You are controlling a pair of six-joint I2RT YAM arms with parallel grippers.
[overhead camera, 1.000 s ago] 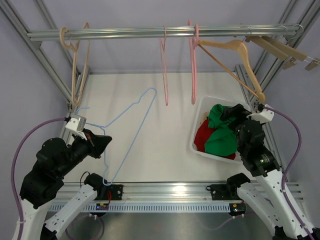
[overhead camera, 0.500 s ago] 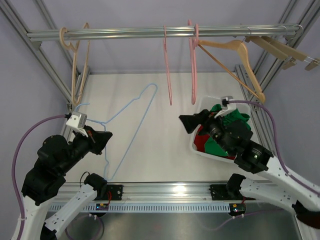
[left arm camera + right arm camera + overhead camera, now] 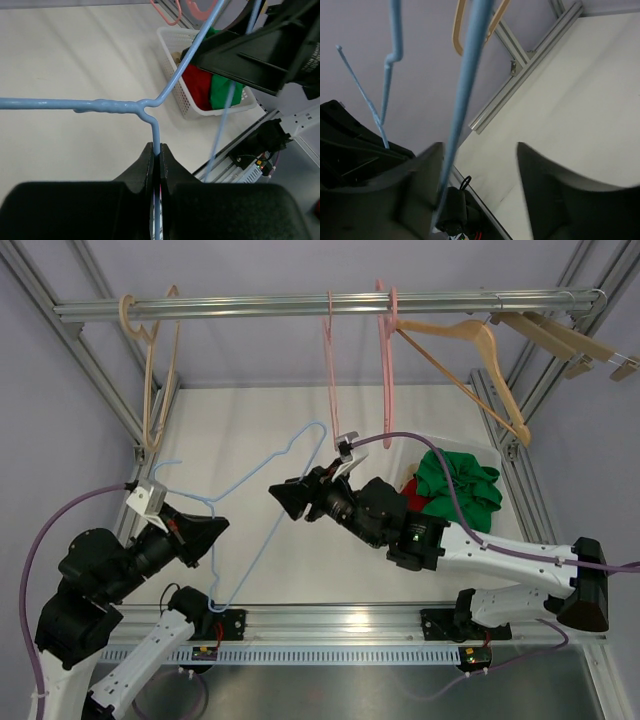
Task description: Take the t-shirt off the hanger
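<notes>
The light-blue wire hanger [image 3: 262,538] is bare and hangs in the air over the table's left half. My left gripper [image 3: 207,532] is shut on its wire [image 3: 155,135] just below the neck. My right gripper [image 3: 283,497] reaches in from the right, jaws open. The hanger's long side bar [image 3: 465,82] runs between them, close against the left finger [image 3: 420,170]. A crumpled green t-shirt [image 3: 457,483] lies on red cloth [image 3: 196,86] in the white basket [image 3: 172,65] at the right, apart from the hanger.
An aluminium rail [image 3: 300,307] crosses the back. It carries tan hangers [image 3: 152,370] at the left, pink hangers [image 3: 386,370] in the middle and wooden hangers [image 3: 470,345] at the right. Frame posts stand along both sides of the white tabletop [image 3: 240,430].
My right arm swung left from the basket across the table to the hanger's side bar, and its jaws narrowed. The left gripper kept its hold while the hanger shifted slightly.
</notes>
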